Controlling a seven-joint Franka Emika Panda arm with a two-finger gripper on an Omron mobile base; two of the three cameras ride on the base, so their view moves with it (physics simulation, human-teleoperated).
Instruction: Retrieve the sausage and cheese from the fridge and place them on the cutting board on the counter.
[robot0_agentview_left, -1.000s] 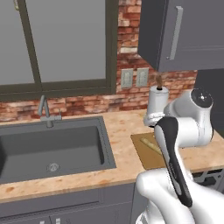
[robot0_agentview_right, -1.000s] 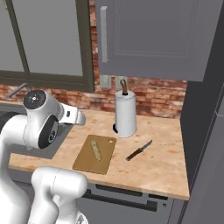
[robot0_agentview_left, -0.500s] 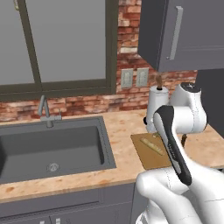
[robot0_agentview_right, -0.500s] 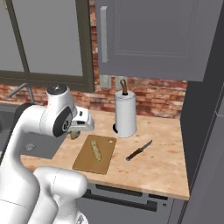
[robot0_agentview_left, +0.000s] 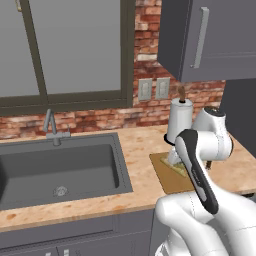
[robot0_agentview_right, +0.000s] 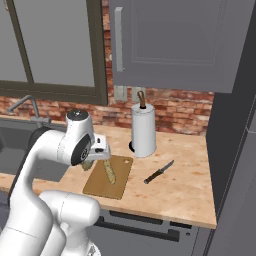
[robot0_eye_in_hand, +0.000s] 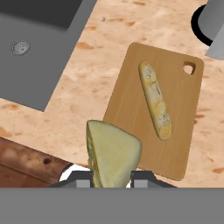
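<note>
The light speckled counter (robot0_agentview_right: 185, 185) runs beneath a red brick backsplash, with a dark-framed window above the dark grey inset sink (robot0_agentview_left: 55, 167) and a grey wall cabinet with a silver bar handle (robot0_agentview_right: 170, 40) above the right end of the worktop. A grey faucet (robot0_agentview_left: 51, 127) stands behind the sink, and a double wall outlet (robot0_agentview_left: 153, 88) is set in the brick. The thin rectangular tan wooden cutting board (robot0_eye_in_hand: 131, 100), with a small hole near one corner, lies flat on the counter beside the sink. A long pale yellowish sausage lies lengthwise on the board. A white paper-towel roll on an upright holder (robot0_agentview_right: 143, 129) stands behind the board near the wall, and a dark-handled knife (robot0_agentview_right: 159, 172) lies on the counter to the right of the board, apart from it. The two-finger gripper (robot0_eye_in_hand: 112, 178) is closed on the pale yellow-olive wedge of cheese (robot0_eye_in_hand: 111, 153), which is held above the counter at the board's near edge, over its sink-side corner.
</note>
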